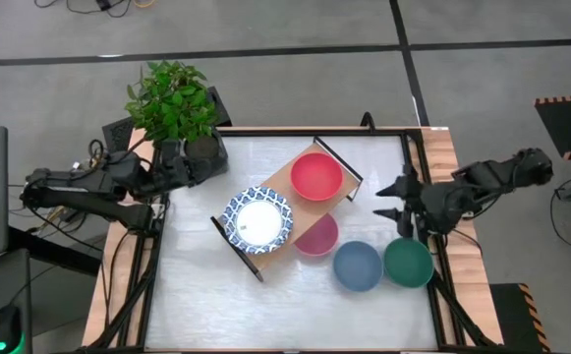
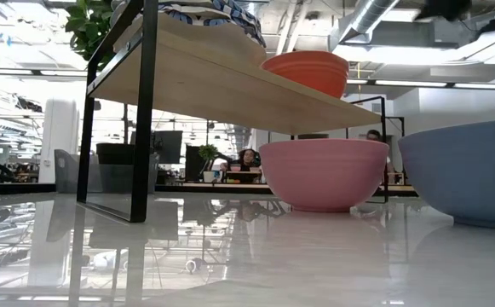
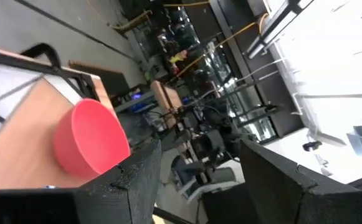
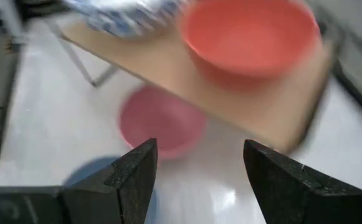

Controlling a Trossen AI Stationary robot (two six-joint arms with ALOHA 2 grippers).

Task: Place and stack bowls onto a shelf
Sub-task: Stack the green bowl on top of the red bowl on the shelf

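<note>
Counting five round bowls in the overhead view: two up on the low light-wood shelf with thin black metal frame (image 1: 283,182), three down on the glossy white surface (image 1: 197,295). Sitting on the shelf's far end, the plain red bowl (image 1: 316,175); resting on its near end, the white bowl with the blue-patterned rim (image 1: 259,219), looking thick enough to be a stack, though not countable from these views. Lying half under the shelf's edge, the pink bowl (image 1: 316,236), probably tucked there only for lack of room; sitting just beside it, the blue bowl (image 1: 357,265), and touching that or nearly so, the green bowl (image 1: 408,263). Seeming likely that these three are waiting for their turn, being on the right arm's side for an easy reach.

Hovering at the surface's right edge, beyond the green bowl and level with the shelf's far end, the right pincer (image 1: 393,202): fingers spread wide, gripping nothing, facing the pink and red bowls in its wrist view, seemingly lined up for the next pick. Hanging off the surface's left edge beside the leafy green plant in its dark pot (image 1: 175,108), the left pincer (image 3: 196,180): fingers likewise parted and empty, apparently waiting clear of the work.
</note>
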